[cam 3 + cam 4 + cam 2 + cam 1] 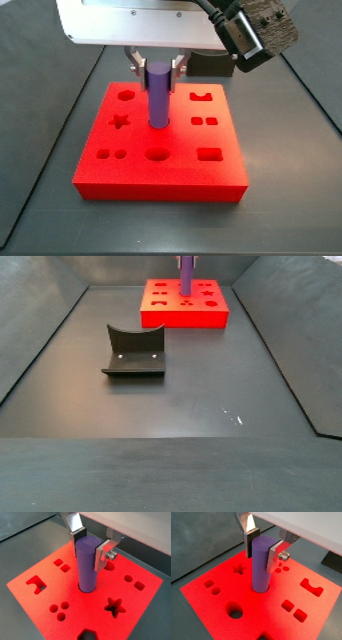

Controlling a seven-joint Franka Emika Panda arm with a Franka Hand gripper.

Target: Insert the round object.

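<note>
The gripper (264, 543) sits above the red foam block with shaped cut-outs (304, 607), jaws pinching the top of the long smooth purple cylinder (261, 564). Between the jaws the cylinder hangs upright, its lower end seated in a hole near the block's centre (158, 128). The dark L-shaped fixture (134, 351) stands well apart.

Dark grey floor (201, 396) with two things on it

The red block (186, 308) sits at the top middle. The fixture (134, 353) stands left of centre. The gripper (159, 62) hangs above the block.
</note>
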